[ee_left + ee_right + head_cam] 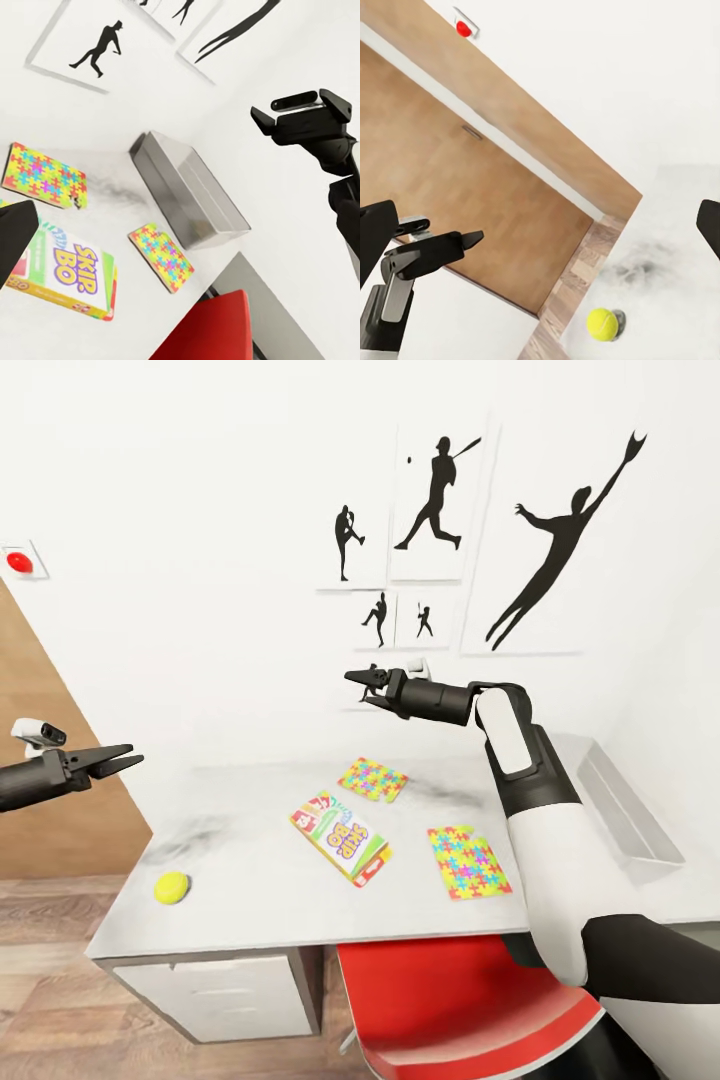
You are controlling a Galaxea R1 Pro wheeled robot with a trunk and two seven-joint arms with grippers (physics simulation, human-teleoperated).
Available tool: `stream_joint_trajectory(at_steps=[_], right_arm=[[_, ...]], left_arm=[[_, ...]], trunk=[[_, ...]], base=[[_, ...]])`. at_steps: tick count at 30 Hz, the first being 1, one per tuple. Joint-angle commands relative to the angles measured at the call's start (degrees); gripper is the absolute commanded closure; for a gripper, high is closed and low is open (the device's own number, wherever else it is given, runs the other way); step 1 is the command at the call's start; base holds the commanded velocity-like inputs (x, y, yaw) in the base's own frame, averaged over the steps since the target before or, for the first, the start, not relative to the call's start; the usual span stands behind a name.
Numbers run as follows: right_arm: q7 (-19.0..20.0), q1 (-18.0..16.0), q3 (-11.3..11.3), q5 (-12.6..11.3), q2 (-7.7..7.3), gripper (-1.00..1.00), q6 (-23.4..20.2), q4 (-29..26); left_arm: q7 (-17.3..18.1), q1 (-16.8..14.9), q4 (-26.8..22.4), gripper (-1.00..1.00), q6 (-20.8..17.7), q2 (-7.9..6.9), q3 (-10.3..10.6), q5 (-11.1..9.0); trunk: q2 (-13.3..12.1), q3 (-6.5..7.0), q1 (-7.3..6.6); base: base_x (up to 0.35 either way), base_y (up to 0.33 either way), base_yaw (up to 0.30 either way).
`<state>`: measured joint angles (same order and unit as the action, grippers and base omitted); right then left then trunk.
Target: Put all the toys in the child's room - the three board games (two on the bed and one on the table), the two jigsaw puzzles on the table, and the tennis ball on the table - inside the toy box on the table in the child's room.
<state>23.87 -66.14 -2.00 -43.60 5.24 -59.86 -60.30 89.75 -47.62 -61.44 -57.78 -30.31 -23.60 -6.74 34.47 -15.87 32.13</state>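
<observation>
On the pale table (250,880) lies one board game (340,837) (64,266) marked SKIP BO, near the middle. Two jigsaw puzzles lie flat: one behind it (373,779) (43,175), one to its right (468,860) (160,256). The tennis ball (172,887) (602,324) rests near the table's front left corner. The grey toy box (625,810) (187,191) stands at the right end. My right gripper (358,688) (300,112) hovers open and empty high above the table's back. My left gripper (130,756) (469,240) hangs open left of the table. The bed is out of view.
A red chair (450,1000) is tucked under the table's front right, beside a drawer unit (220,990). A wooden door (50,800) stands left of the table, with a red button (20,563) on the wall above. Silhouette posters hang behind.
</observation>
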Motion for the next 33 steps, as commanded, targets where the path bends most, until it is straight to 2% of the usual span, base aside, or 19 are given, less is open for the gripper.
stream_joint_trajectory(at_steps=[1,17,23,33], right_arm=[[0.6,-0.1,0.1,0.6,-0.01,-1.00,-0.1,0.0],[0.6,0.0,0.1,0.6,0.00,-1.00,-0.1,0.0],[0.7,1.1,0.1,0.7,-0.27,-1.00,-0.1,-0.1],[1.1,3.8,0.5,0.1,-0.89,-1.00,-0.1,-2.9]], left_arm=[[0.3,0.0,0.0,-1.00,-0.6,0.00,0.0,0.1],[0.3,0.0,0.1,-1.00,-0.6,-0.02,0.1,0.5],[0.3,1.3,0.5,-1.00,-0.4,-0.02,0.0,0.8],[0.3,3.6,0.8,-1.00,4.2,-0.02,0.0,0.6]], trunk=[[0.1,0.01,0.02],[0.1,1.53,0.02],[0.1,2.11,0.02],[0.1,3.06,0.02]], base=[[0.000,0.000,0.000],[0.000,0.000,0.000],[0.000,0.000,0.000],[0.000,0.000,0.000]])
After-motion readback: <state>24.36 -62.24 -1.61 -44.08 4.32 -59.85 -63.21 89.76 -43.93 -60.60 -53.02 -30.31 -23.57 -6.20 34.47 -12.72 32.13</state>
